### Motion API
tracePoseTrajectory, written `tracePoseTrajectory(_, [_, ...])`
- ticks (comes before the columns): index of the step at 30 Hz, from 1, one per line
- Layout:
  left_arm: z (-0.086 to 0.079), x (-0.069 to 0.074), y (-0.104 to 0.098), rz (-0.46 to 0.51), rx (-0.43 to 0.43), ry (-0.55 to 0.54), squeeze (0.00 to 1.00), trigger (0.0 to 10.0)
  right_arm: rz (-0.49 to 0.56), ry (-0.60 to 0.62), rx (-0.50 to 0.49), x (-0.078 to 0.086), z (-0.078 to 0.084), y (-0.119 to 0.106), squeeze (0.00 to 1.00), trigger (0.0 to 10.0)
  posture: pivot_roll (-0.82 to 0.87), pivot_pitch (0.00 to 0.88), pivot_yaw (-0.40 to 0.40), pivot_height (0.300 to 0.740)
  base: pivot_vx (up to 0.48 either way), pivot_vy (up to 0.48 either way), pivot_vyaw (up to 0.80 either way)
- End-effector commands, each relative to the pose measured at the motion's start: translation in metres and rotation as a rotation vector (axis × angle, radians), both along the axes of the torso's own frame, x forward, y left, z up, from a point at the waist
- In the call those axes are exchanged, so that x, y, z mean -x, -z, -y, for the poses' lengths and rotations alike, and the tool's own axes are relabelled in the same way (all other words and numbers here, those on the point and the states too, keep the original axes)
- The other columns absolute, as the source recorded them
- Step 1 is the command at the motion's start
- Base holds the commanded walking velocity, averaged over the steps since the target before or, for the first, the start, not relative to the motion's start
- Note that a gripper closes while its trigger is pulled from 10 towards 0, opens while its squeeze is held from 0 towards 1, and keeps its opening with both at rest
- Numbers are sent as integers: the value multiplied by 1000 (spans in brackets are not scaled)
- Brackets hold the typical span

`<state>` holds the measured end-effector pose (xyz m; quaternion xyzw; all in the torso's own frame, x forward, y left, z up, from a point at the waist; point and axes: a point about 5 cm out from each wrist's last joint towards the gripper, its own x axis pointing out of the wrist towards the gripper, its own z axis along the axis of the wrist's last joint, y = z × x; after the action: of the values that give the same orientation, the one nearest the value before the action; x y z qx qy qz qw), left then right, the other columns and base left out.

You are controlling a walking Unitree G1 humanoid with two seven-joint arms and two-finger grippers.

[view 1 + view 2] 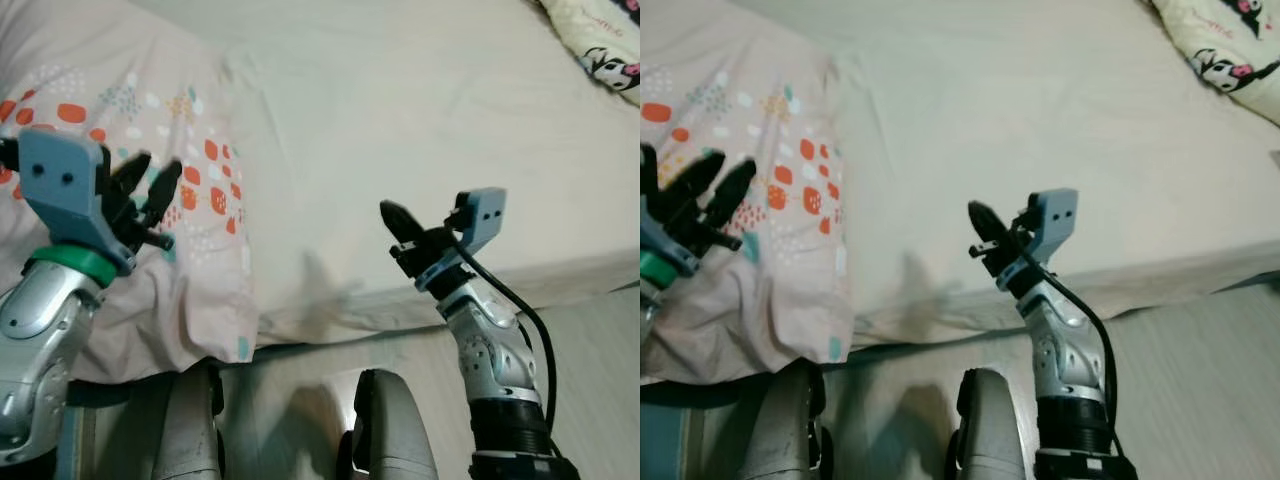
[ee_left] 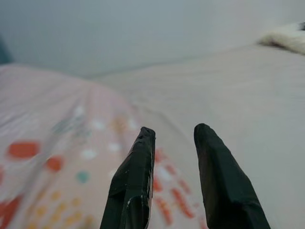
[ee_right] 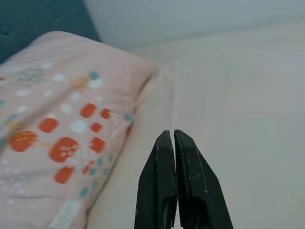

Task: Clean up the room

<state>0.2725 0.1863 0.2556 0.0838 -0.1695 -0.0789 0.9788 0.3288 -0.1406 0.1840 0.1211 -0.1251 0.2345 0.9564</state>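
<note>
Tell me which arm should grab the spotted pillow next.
Left, probably. The left pincer is open and already hovers over the spotted pillow. The right pincer is shut, above the bare sheet beside the pillow, so it would have to open and cross over.

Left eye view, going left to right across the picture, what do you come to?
Left gripper over the pink spotted pillow → bare cream bedsheet → right gripper at the bed's edge → cartoon-print pillow in the far corner.
</note>
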Motion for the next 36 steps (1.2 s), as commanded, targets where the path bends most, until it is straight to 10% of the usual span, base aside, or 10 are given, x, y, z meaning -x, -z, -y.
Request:
tracePoseTrajectory(1, [7,-5,10,-18,-18,-53,0,10000,18,31,-14,2,-2,0,0,10000,139,87,-40,589,0,0,0])
tracePoseTrajectory(7, [27,-23,48,-88,-45,-133,0,10000,-42,170,-6,-3,-1,24,0,10000,131,61,-51,608,0,0,0])
tracePoseTrajectory(14, [36,-29,56,-187,132,-96,0,10000,-79,223,35,-3,5,37,0,10000,126,53,-50,633,0,0,0])
tracePoseTrajectory(36, [72,-45,75,-223,15,40,0,10000,-109,278,78,-5,11,52,0,10000,109,53,-48,697,0,0,0])
